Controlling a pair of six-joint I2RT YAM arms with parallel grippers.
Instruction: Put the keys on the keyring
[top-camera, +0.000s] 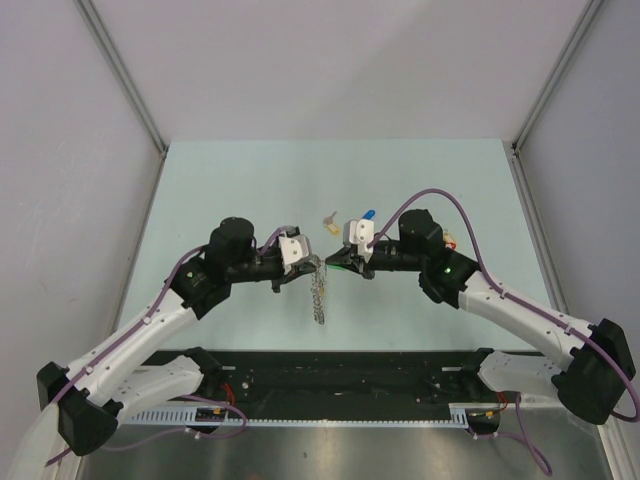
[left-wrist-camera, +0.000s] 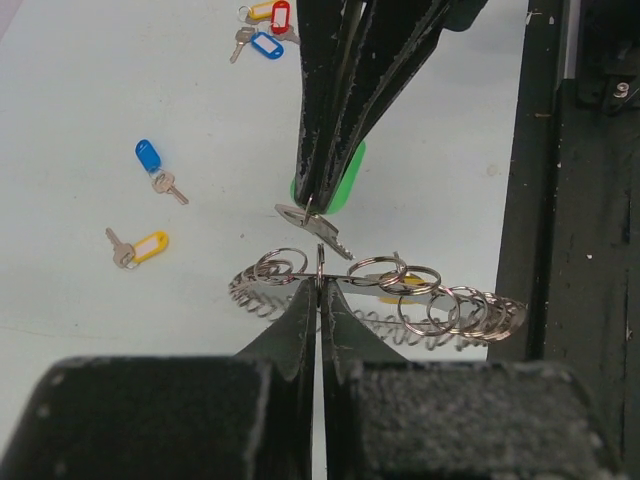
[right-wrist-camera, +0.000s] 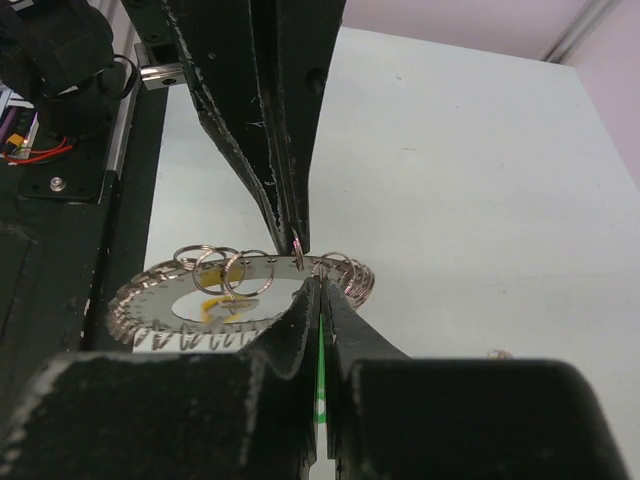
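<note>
1. Clamps the left gripper (left-wrist-camera: 320, 283) on a small wire loop at the rim of the keyring (left-wrist-camera: 420, 305), fingers pressed together with no gap.
2. Lets the keyring hang below that grip, edge-on in the top view, between the two grippers.
3. Pinches the head of the green-tagged key (left-wrist-camera: 318, 232) in the right gripper (left-wrist-camera: 308, 200), fingers closed on it, just above the keyring; cannot tell whether the blade touches a loop.
4. Leaves the blue-tagged key (left-wrist-camera: 152, 163) and the yellow-tagged key (left-wrist-camera: 140, 247) flat on the table (left-wrist-camera: 90, 90), well apart from the keyring, on its far side from the arm bases.
5. Leaves a bunch of tagged keys (left-wrist-camera: 265, 25) farther from the keyring still.
</note>
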